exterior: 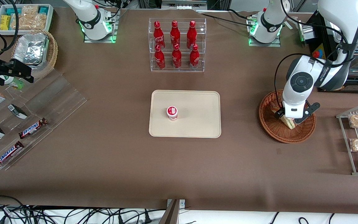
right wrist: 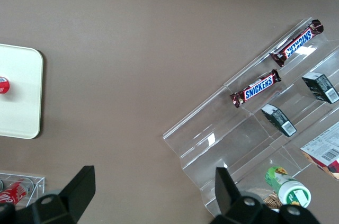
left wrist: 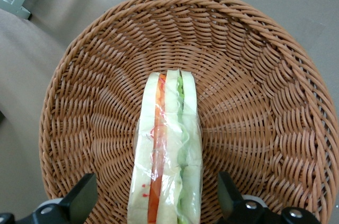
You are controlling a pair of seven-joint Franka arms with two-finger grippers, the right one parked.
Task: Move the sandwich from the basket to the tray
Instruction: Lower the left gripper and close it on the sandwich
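The jaws [left wrist: 156,203] stand wide open, one finger [left wrist: 79,200] on each flank of the sandwich [left wrist: 167,150] with clear gaps between the pads and the wrap; they grip nothing. In the front view the jaws [exterior: 292,119] hang low inside the basket [exterior: 286,135], straddling the sandwich [exterior: 288,122], which lies on the weave a little off the basket's middle toward ten o'clock. In the wrist view the wedge's filling edge faces up, with red, yellow and green bands between pale bread, and the basket's [left wrist: 254,75] woven floor and rim show above it and on both sides. The sandwich's jaw-side end is cut off at the frame edge, and the fingertips are only partly shown. From the front, the arm's wrist covers the basket's one-o'clock part and most of the sandwich.

The tray [exterior: 197,102] lies on the brown surface [exterior: 104,155] well apart from the basket, toward the parked arm's end, at the basket's nine o'clock. On it stands a small red-and-white cup [exterior: 172,112], slightly off the tray's middle toward nine o'clock. A clear rack of red bottles [exterior: 176,43] stands at the tray's twelve o'clock, farther from the front camera.
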